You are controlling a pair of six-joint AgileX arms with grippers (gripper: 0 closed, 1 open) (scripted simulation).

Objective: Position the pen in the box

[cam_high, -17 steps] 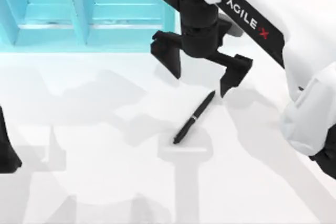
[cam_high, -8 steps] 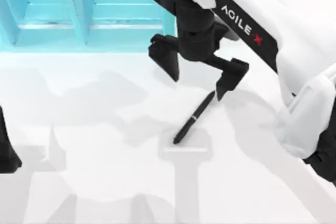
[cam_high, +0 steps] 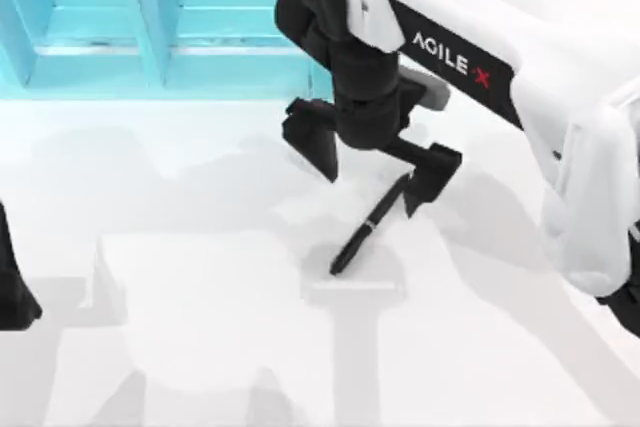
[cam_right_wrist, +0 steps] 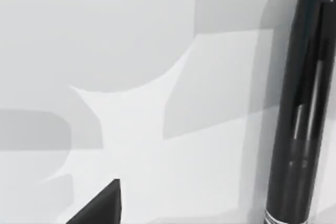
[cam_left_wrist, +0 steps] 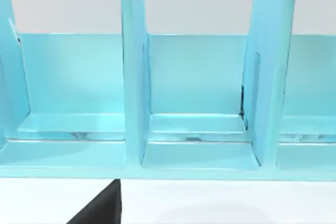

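Lowering since a moment ago, the right gripper (cam_high: 370,162), fingers spread, now seems to straddle the pen's (cam_high: 367,228) upper end mid-table, the box (cam_high: 240,72) awaiting.

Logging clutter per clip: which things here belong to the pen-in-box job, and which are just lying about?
Part of the job:
- pen, lying on the table
- box, turquoise, with dividers
- right gripper, open above the pen

Just there:
- table
- left gripper, parked at the left edge
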